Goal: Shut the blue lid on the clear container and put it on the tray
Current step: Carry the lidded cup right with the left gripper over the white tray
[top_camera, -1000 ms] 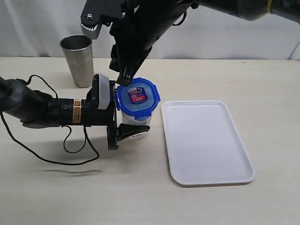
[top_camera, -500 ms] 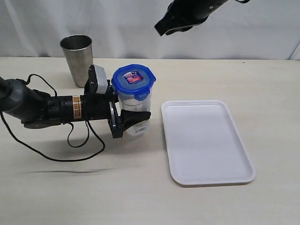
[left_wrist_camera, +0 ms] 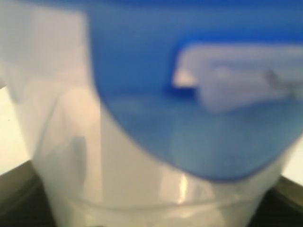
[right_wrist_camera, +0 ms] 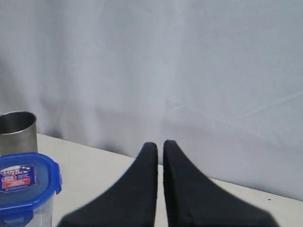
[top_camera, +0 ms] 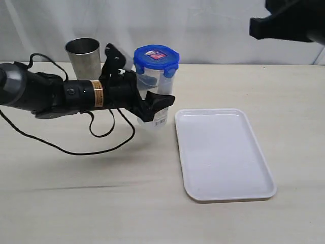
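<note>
Exterior: left pincer [top_camera: 152,101] is clamped around the lower half of the clear container [top_camera: 152,86], jaws on opposite sides of it. Container is upright and looks clear of the worktop [top_camera: 101,203]. Blue lid [top_camera: 156,58] sits on its mouth, above the jaws. Tray [top_camera: 223,152] lies flat just past the left pincer's tip, apart from the container, nothing on it. Steel tumbler [top_camera: 84,63] stands behind the left arm. Right arm is high and well away from the container.

Left wrist: badly blurred. Blue lid [left_wrist_camera: 151,94] and clear container [left_wrist_camera: 118,189] fill the frame right against the pincer; dark jaw edges on both sides.

Right wrist: right pincer [right_wrist_camera: 160,153] is clenched, fingers pressed together, gripping nothing. Lid [right_wrist_camera: 23,182], container [right_wrist_camera: 35,215] and tumbler [right_wrist_camera: 16,132] sit well off to one side of it.
</note>
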